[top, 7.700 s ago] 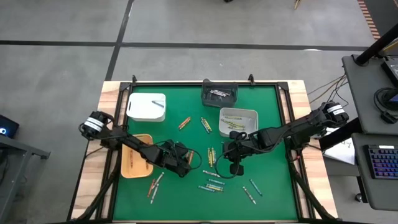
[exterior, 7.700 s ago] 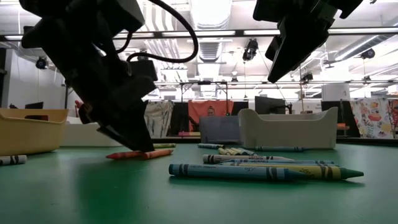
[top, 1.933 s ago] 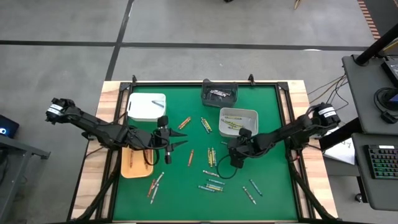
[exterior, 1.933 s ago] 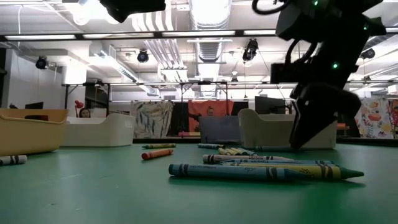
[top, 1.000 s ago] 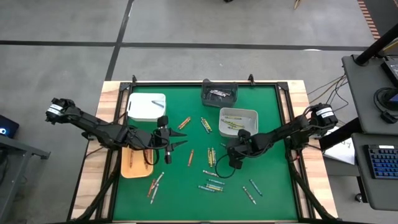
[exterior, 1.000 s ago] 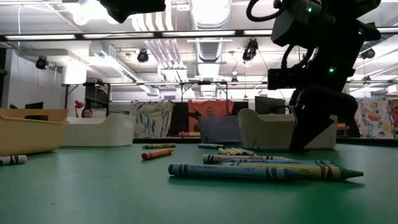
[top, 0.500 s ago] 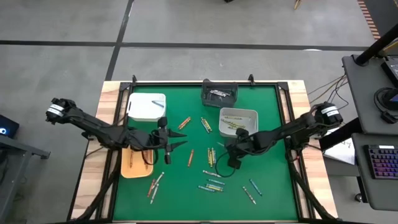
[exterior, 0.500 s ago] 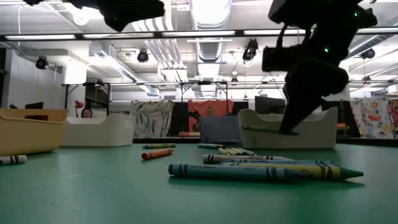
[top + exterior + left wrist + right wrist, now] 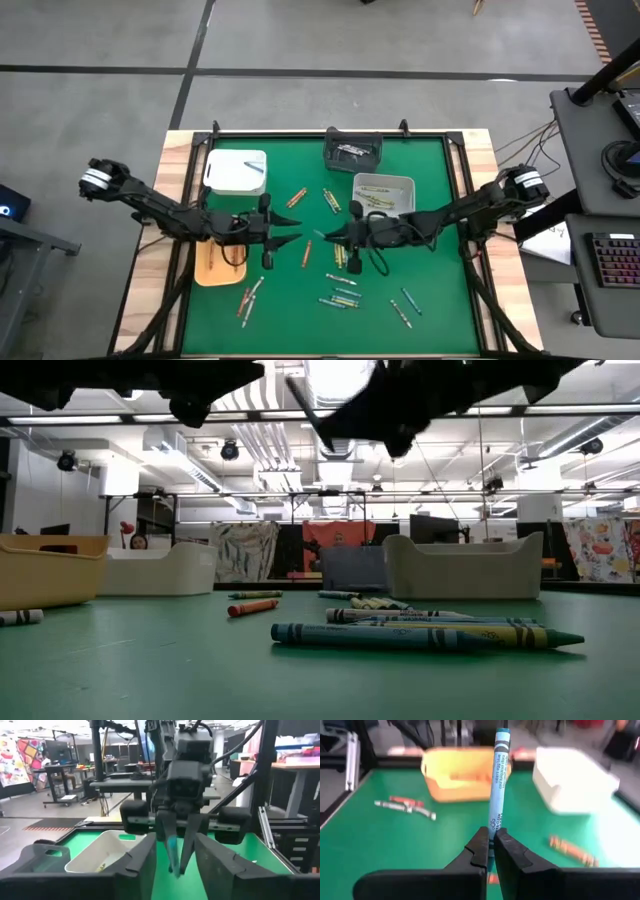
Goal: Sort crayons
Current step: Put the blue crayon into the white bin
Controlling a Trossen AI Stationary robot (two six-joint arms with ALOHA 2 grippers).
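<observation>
Right gripper (image 9: 332,234) raised over mid-table, fingers clamped on the lower end of a teal-blue wax crayon (image 9: 498,780), which juts forward beyond the fingertips. Directly past the crayon tip, an orange plastic tray (image 9: 465,775); beside that, a white plastic bin (image 9: 575,785).

Left gripper (image 9: 292,228) faces the right gripper tip to tip, near but apart; its fingers (image 9: 145,865) stand parted and empty.

Loose crayons (image 9: 345,293) scattered on the green felt table (image 9: 430,290) below and behind both grippers. Grey-white rectangular bin (image 9: 384,194) just behind the right gripper, a few crayons inside. Dark plastic bin (image 9: 353,150) farther back, at the table's edge.
</observation>
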